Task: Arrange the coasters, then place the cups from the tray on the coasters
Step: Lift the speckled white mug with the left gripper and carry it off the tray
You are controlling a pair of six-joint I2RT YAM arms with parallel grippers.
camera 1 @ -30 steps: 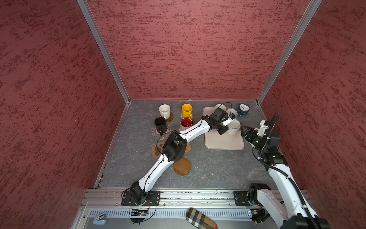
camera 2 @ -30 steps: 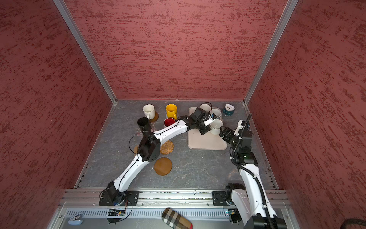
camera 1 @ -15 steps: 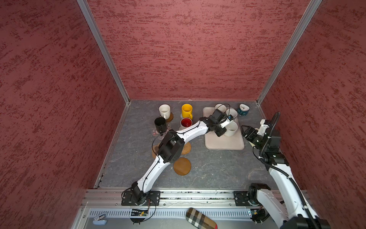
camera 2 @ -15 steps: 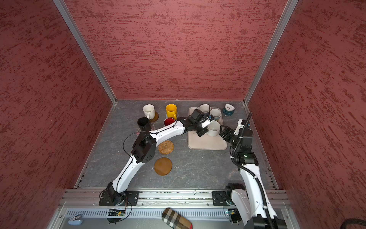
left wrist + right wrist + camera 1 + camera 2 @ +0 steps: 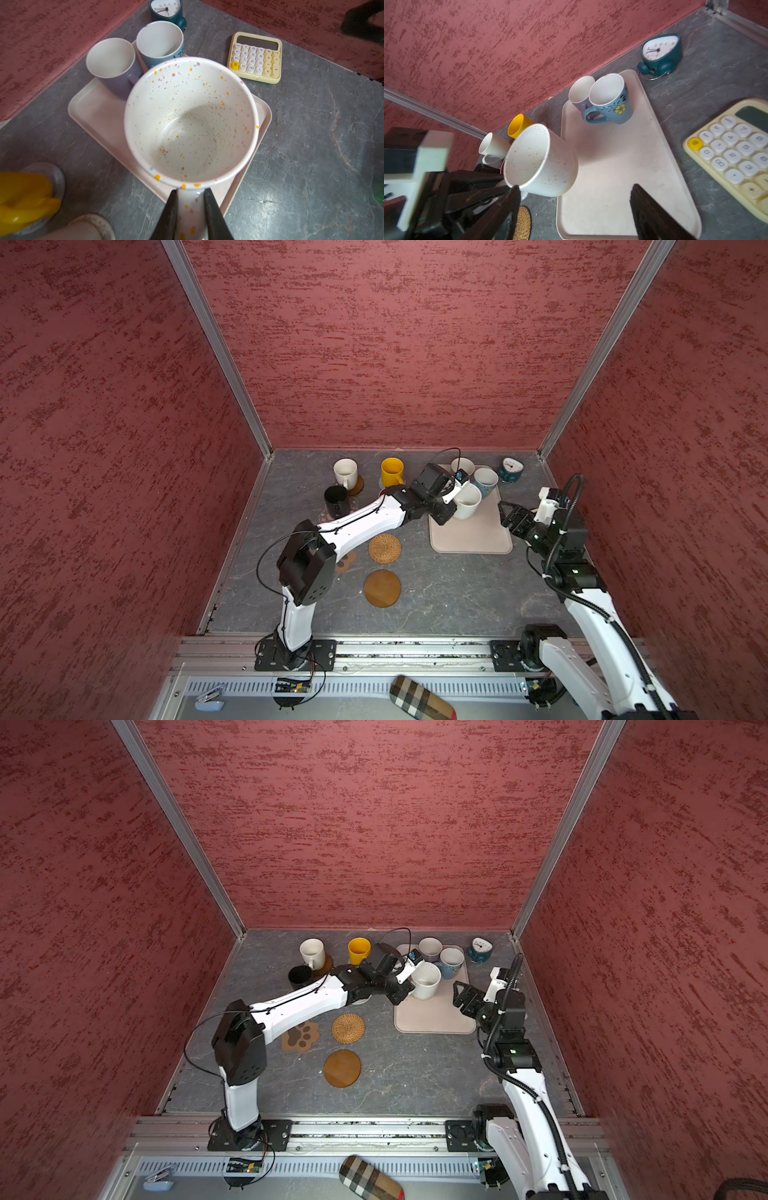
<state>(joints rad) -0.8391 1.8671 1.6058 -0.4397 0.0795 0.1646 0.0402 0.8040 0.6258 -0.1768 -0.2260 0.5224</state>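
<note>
White speckled mug (image 5: 191, 124) is clamped by its handle between the fingers of the left gripper (image 5: 190, 193), tilted and apparently raised over the left side of the tray (image 5: 93, 112) as both top views show it. At the tray's right edge the right gripper (image 5: 575, 188) hangs with jaws spread, grasping nothing. At the tray's far end the blue mug (image 5: 612, 104) and lavender mug (image 5: 579, 91) stand side by side, while the rattan coaster (image 5: 385, 548), wooden disc (image 5: 382, 588) and paw coaster (image 5: 301, 1036) lie bare on the table (image 5: 436, 593).

Robot test booth: red textured panel walls (image 5: 374, 344), aluminium frame posts (image 5: 216, 348), arms (image 5: 365, 526) bolted to rail (image 5: 415, 649).
</note>
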